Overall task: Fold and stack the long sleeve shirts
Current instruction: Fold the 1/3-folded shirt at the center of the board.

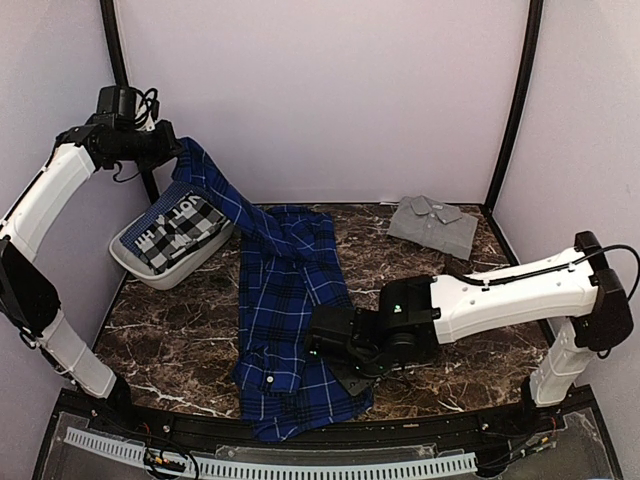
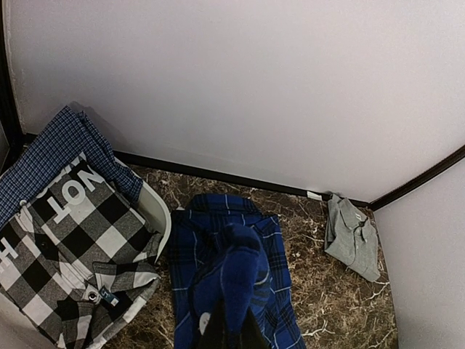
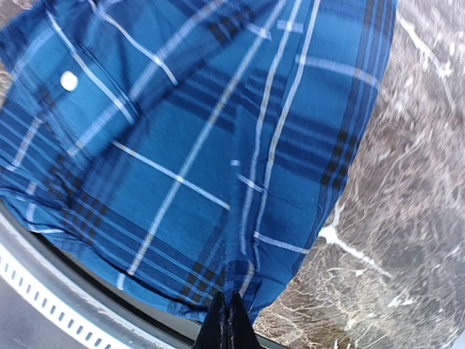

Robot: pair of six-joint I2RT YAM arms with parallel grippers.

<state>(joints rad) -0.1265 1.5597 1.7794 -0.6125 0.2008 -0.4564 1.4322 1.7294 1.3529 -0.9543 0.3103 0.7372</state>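
A royal-blue and black plaid long sleeve shirt (image 1: 285, 320) lies lengthwise on the dark marble table, its hem at the near edge. My left gripper (image 1: 178, 152) is raised at the back left, shut on one sleeve (image 2: 240, 283), which hangs stretched from the jaws down to the shirt body. The right gripper (image 1: 318, 348) is low at the shirt's right edge. In the right wrist view that gripper (image 3: 231, 311) is shut, pinching a ridge of the plaid cloth (image 3: 218, 145) near the hem. A folded plain grey shirt (image 1: 432, 225) rests at the back right, also visible as the grey shirt (image 2: 352, 236).
A white basket (image 1: 128, 262) at the left holds a black-and-white check garment (image 1: 180, 230) with white lettering, and a darker check cloth (image 2: 51, 149) drapes over its rim. Walls enclose the back and sides. A black rail (image 1: 300, 455) runs along the near edge.
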